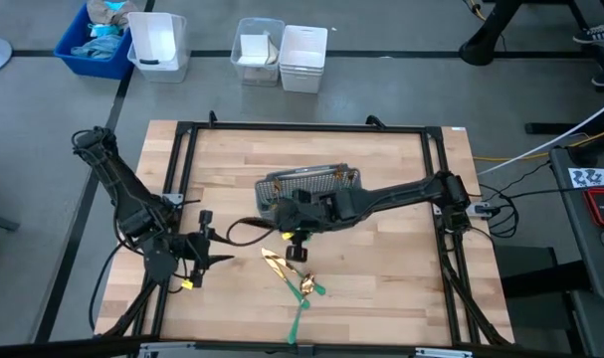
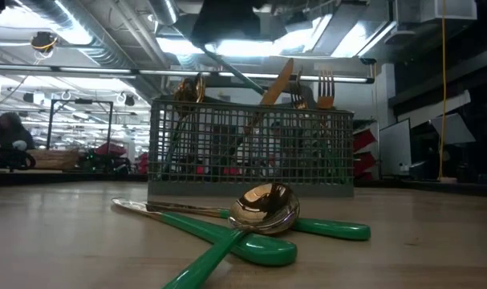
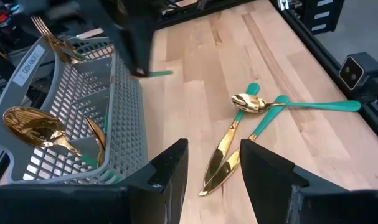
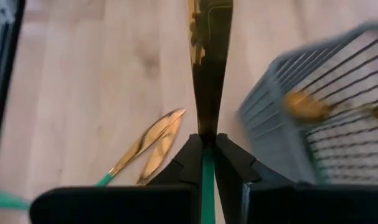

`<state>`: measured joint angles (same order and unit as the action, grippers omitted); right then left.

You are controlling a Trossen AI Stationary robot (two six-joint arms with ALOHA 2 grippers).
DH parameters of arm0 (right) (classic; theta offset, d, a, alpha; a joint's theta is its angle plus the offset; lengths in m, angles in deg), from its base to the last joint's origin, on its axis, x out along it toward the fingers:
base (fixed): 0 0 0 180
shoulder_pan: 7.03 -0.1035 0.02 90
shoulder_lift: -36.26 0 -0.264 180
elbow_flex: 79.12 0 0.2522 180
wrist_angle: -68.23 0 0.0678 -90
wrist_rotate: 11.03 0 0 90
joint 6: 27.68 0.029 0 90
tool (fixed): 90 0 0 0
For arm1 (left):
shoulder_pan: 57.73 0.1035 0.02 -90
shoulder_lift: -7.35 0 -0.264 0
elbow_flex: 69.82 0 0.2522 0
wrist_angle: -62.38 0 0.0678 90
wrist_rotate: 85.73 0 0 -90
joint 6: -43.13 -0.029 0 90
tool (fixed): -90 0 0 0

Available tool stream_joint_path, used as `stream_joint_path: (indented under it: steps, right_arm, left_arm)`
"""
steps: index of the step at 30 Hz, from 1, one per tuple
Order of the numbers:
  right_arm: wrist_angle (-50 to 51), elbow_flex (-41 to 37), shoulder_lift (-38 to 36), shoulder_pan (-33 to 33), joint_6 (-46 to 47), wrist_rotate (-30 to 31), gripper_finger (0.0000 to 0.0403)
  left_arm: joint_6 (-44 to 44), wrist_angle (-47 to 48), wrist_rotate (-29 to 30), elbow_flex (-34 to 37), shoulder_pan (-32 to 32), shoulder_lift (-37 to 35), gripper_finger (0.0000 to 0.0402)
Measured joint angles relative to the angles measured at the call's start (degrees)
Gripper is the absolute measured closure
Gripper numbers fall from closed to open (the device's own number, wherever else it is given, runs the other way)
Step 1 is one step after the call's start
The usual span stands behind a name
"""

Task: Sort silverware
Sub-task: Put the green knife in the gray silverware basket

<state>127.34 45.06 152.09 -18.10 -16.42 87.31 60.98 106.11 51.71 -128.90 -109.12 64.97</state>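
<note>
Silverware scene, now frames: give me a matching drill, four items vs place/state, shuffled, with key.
Items
1. left end effector
2. right end effector
3. grey mesh caddy
4. loose spoon

States
A. lies on the table in front of the caddy, across other green-handled pieces
B. open, holding nothing, near the table's left edge
C. stands on the table with gold-headed pieces already in it
D. shut on a knife, beside the caddy

Pairs: 1-B, 2-D, 3-C, 4-A
</note>
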Motion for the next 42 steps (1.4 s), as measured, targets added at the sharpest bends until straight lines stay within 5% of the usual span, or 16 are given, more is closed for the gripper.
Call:
stream_joint_path:
  steps: [13, 42]
  right_arm:
    - [-0.90, 5.15, 0.02, 3.18, -7.28, 18.11, 0.0372]
    - [-3.17, -3.20, 1.64, 7.45, -7.25, 14.58, 0.0368]
  left_arm:
    - [-3.31, 0.09, 0.13, 0.00, 0.04, 0.00, 0.0265]
    - [-3.28, 2.56, 0.17, -0.04, 0.04, 0.02, 0.0265]
